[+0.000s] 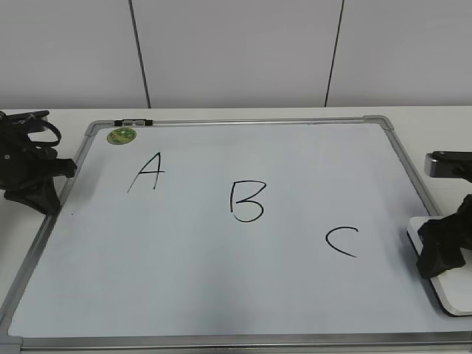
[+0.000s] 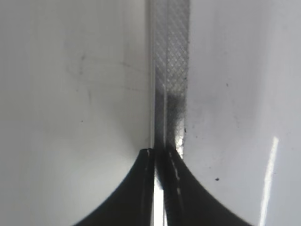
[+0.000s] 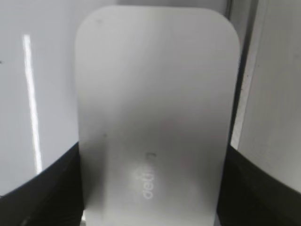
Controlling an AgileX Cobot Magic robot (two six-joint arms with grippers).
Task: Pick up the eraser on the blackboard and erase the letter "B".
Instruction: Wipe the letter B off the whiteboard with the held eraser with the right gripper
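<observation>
Right gripper (image 1: 441, 251) was down at the blackboard's (image 1: 221, 287) right edge, its dark fingers (image 3: 37, 193) flanking the white eraser (image 3: 155, 117) on both long sides and pinching it. The eraser lay flat, partly over the silver frame, near right corner. Left gripper (image 1: 33, 193) sat at the left frame, jaws pressed together, holding nothing. Letter "B" (image 1: 246, 201) stood mid-board, intact, between "A" (image 1: 150, 172) and "C" (image 1: 341, 241), well apart from the eraser. Green sticker (image 1: 122, 135) at far left corner.
</observation>
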